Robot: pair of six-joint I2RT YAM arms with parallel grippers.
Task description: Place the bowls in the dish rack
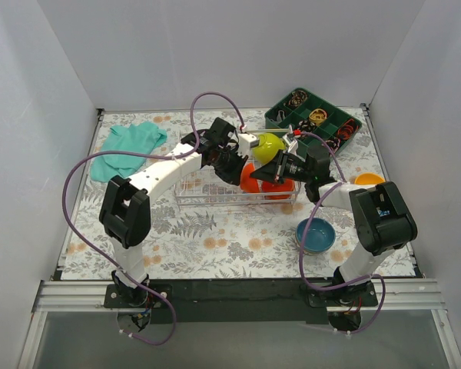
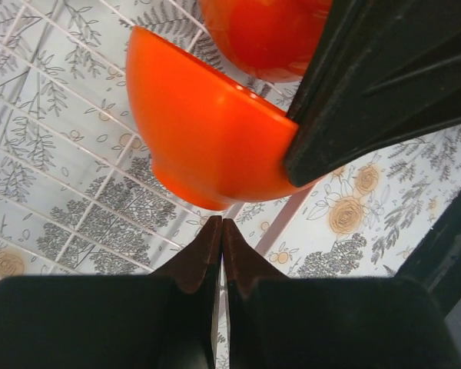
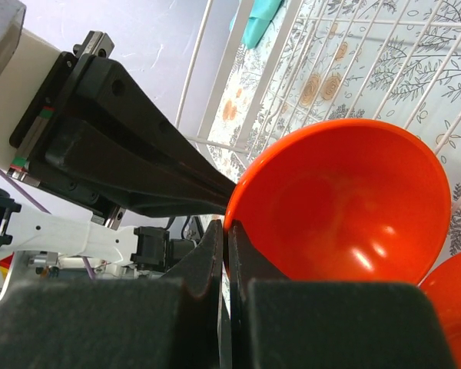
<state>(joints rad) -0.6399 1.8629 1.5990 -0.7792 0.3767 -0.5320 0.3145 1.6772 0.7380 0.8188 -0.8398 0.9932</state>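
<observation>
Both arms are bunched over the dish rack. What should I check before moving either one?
1. Left gripper: jaws shut, empty: ok.
2. Right gripper: jaws shut at the orange bowl rim; gripping it: cannot tell.
3. Grippers apart: not ok, both crowd that rim.
4. That bowl inside the dish rack: ok.
5. Blue bowl loaded: not ok, it sits on the table outside the rack.
</observation>
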